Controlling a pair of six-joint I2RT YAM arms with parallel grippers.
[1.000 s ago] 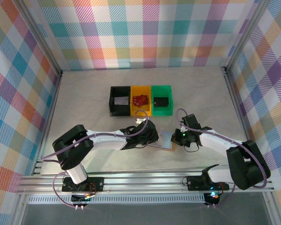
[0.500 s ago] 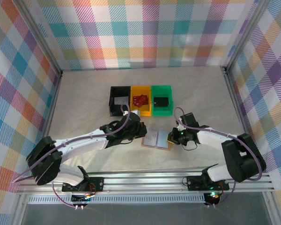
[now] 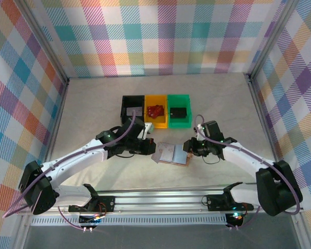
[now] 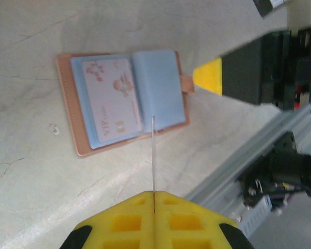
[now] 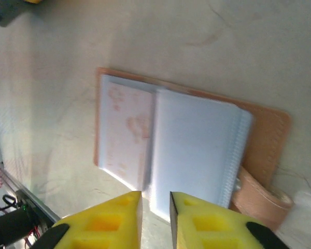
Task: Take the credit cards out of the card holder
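The left tool (image 4: 153, 197) is clenched on a credit card (image 4: 153, 155). Its wrist camera sees the card edge-on, as a thin pale line standing out of the two yellow pads. The card's free end points at the near edge of the card holder (image 4: 75, 129), and whether it touches cannot be told. From above, this tool (image 3: 147, 147) sits just left of the holder.

The right tool (image 5: 155, 205) has its yellow fingers a little apart, with nothing gripped between them. Their tips hover just off one long edge of the holder (image 5: 269, 135). From above, it (image 3: 188, 147) is at the holder's right side, close to the strap tab (image 4: 186, 83).

The card holder (image 3: 171, 154) lies spread open and flat on the worktop (image 3: 93, 104), between the two tools and nearer than the bins. Its tan cover frames pale blue leaves (image 4: 158, 85). A second card (image 4: 111, 98), pale with a pinkish print and the letters VIP, sits in the pocket on the half away from the strap.

Farther back stand three bins in a row, touching side by side. They are black (image 3: 125, 116) on the left, yellow (image 3: 156, 97) in the middle and green (image 3: 179, 97) on the right. The black one holds a grey item, the yellow one a red one and the green one a black one.
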